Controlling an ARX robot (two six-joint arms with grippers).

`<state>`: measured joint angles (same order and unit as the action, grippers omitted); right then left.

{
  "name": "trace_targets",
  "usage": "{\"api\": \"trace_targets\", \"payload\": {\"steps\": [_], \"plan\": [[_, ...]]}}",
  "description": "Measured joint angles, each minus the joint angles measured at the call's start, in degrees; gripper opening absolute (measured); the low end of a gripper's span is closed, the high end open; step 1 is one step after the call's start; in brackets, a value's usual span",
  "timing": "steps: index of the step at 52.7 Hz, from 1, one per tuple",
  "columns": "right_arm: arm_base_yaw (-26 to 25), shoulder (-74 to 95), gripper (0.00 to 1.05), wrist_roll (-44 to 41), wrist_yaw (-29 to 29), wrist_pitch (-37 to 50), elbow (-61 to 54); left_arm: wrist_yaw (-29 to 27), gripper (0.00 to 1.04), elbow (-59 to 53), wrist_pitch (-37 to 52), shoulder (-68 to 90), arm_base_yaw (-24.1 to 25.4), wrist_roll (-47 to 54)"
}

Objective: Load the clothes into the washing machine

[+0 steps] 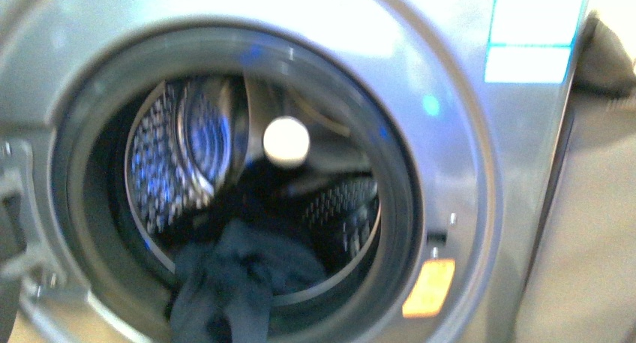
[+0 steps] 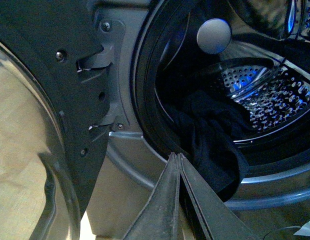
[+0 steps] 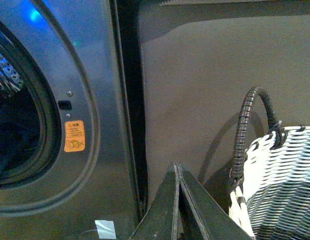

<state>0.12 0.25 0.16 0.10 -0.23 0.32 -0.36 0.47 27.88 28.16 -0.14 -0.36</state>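
Observation:
The silver-grey washing machine (image 1: 457,133) fills the front view, porthole open, steel drum (image 1: 172,148) showing. The dark navy clothes (image 1: 232,279) lie in the drum's mouth and hang over the lower black rim. They also show in the left wrist view (image 2: 210,135), draped over the rim. My left gripper (image 2: 178,156) is shut and empty, its tips just below and in front of the hanging cloth. My right gripper (image 3: 177,166) is shut and empty, off to the right of the machine (image 3: 90,75), facing a brown wall. Neither gripper shows in the front view.
The open door (image 2: 50,100) of the machine stands at the left, its hinge bracket (image 2: 102,85) beside the porthole. A white woven basket (image 3: 280,180) with a dark handle stands right of the machine. An orange warning sticker (image 3: 74,136) sits by the porthole.

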Motion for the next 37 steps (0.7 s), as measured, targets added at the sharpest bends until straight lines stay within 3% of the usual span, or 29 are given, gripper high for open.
{"api": "trace_targets", "payload": {"steps": [37], "plan": [[0.0, 0.0, 0.02, 0.0, 0.0, 0.0, 0.0, 0.3, 0.04, 0.0, -16.4, -16.9, 0.0, 0.1]]}}
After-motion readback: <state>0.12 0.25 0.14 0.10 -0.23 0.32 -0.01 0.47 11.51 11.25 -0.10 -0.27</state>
